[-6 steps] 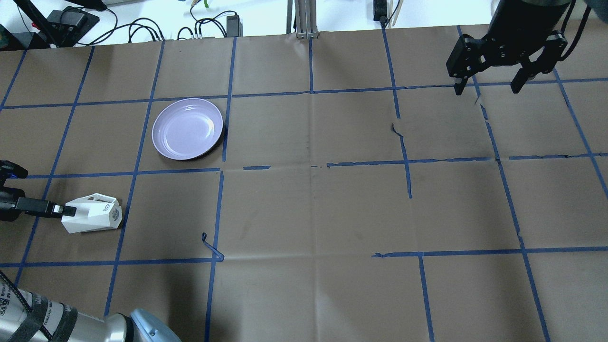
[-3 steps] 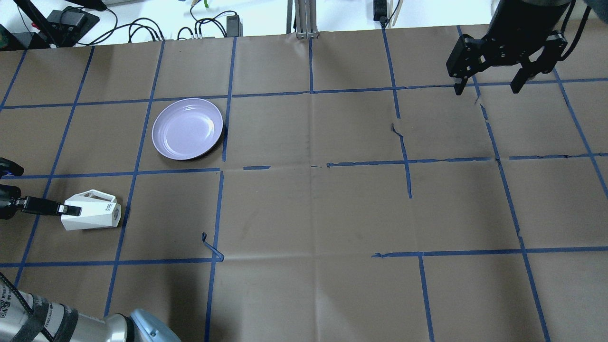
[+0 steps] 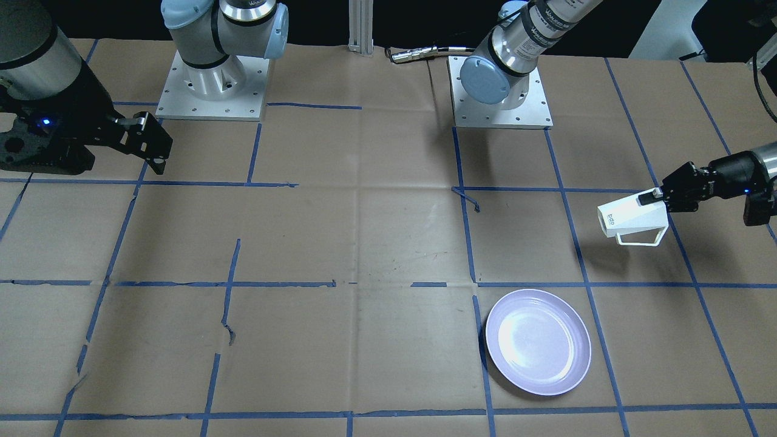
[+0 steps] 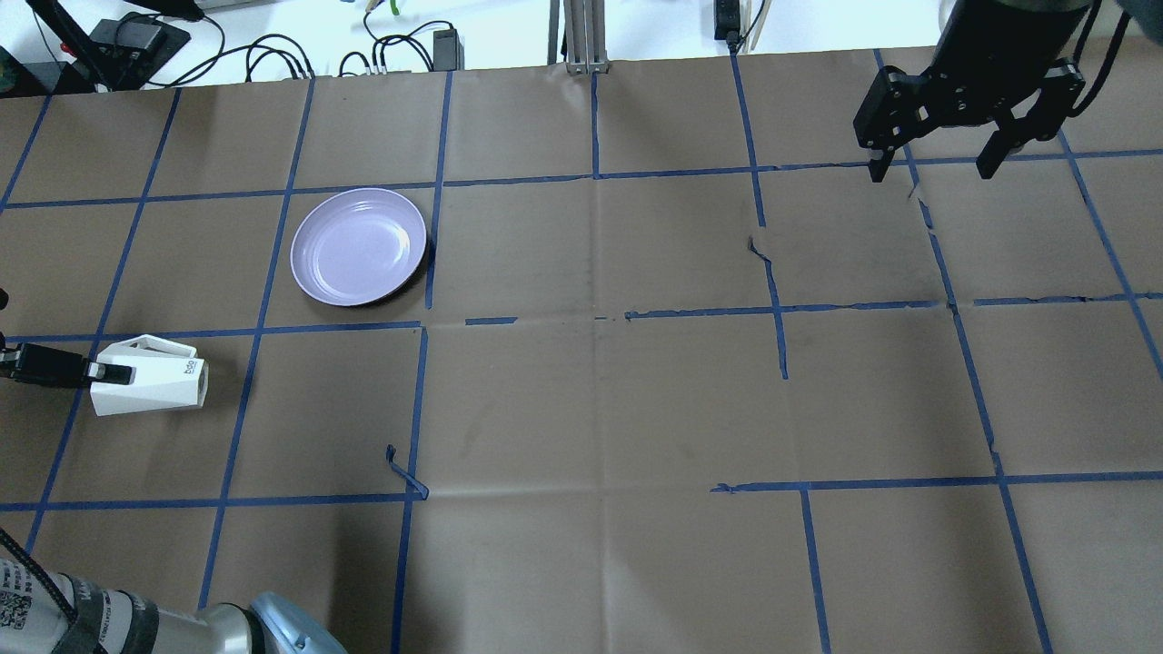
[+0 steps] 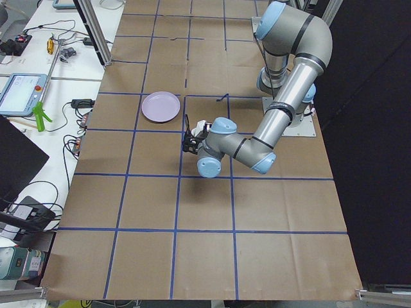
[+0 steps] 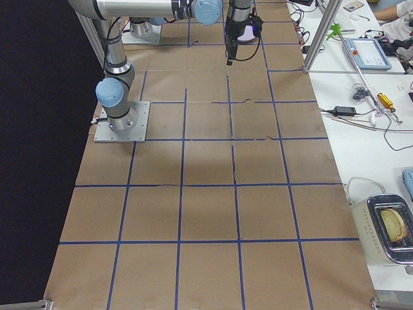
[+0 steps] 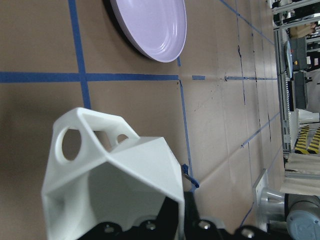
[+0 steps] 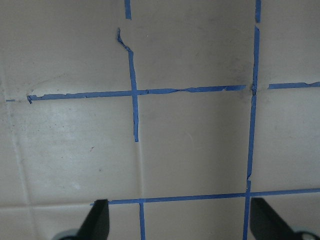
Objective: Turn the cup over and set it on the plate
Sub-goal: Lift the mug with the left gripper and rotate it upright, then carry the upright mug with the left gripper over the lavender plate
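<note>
Right now the left pincer (image 4: 102,372) is squeezing the white cup (image 4: 150,386) at its mouth end, so it is closed on the cup. The cup is sticking straight out from the pincer's tips, lying sideways, with its bottom pointing away from the pincer and its handle off to one side. It seems to be hanging a little above the brown paper table (image 4: 591,409), because a shadow is showing under it in the front view.

The lavender plate (image 4: 359,245) is sitting flat on the paper, past the left pincer's tips and off to the handle side, well apart from the cup. Nothing is lying on it.

Far over, the right pincer (image 4: 931,171) is hanging above the paper with its two fingers (image 8: 97,220) spread wide, holding nothing. The plate and cup are far from it.

I think the flipping step is going on, and it looks about half done, since the cup is on its side and not standing. The next move is probably asking the wrist to turn until the cup's mouth is facing up. Then the arm is going to need to carry the cup over the plate, lower it gently onto the middle, and let go.
</note>
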Robot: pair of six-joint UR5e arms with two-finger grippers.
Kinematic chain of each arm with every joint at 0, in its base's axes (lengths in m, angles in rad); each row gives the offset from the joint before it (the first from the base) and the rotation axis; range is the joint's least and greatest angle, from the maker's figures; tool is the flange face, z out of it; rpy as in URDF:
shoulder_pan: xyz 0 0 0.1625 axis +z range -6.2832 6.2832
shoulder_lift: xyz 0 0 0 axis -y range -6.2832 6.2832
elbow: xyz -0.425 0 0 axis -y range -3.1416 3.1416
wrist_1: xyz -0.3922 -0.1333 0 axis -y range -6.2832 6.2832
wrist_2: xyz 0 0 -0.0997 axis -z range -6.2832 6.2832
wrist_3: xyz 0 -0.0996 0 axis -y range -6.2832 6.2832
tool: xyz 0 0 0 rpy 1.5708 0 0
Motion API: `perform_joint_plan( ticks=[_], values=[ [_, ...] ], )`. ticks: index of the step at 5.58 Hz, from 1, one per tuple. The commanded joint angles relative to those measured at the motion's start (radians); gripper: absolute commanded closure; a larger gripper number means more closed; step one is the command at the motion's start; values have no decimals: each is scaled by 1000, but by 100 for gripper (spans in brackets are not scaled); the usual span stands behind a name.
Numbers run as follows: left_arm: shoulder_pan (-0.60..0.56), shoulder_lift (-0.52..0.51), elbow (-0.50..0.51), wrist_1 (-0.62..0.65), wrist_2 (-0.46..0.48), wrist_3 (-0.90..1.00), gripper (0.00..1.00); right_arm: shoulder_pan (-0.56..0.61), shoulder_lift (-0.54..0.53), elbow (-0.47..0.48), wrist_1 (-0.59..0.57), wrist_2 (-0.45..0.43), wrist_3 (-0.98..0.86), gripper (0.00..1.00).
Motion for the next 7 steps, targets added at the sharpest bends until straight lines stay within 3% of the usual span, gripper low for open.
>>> perform_joint_plan(
  ticks=[1,3,5,6,7],
  values=[
    [-147,92,2,147,14,-103,100,0,0,0,0,0,0,0],
    [-335,163,2,393,136,-307,100,0,0,0,0,0,0,0],
    [-491,154,-7,577,158,-553,100,0,0,0,0,0,0,0],
    [-601,145,-9,698,284,-720,100,0,0,0,0,0,0,0],
    [-690,117,-10,803,308,-840,100,0,0,0,0,0,0,0]
  ],
)
